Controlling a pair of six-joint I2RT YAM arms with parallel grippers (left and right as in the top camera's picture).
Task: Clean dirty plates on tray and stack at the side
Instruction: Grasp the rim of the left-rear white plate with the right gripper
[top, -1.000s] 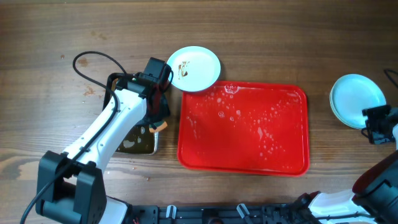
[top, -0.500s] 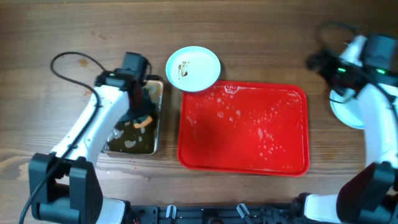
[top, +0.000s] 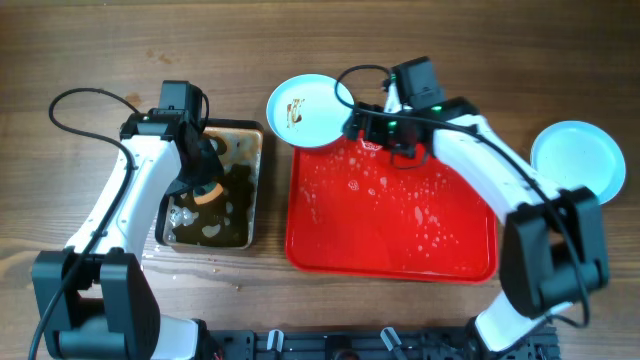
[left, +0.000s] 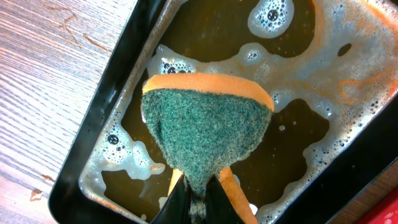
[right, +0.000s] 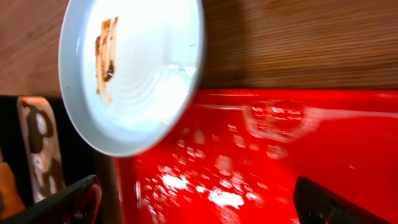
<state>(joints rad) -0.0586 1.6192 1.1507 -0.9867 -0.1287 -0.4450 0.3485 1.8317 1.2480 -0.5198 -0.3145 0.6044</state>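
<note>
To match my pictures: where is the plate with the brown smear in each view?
Overhead: the smeared plate is top centre, at the red tray's upper-left corner.
Left wrist: not in it.
Right wrist: the plate is upper left, above the tray.
Shared landmark: the red tray.

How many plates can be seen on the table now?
2. One smeared plate lies at the far left corner of the red tray; one clean plate lies right of the tray, possibly hiding another beneath.
</note>
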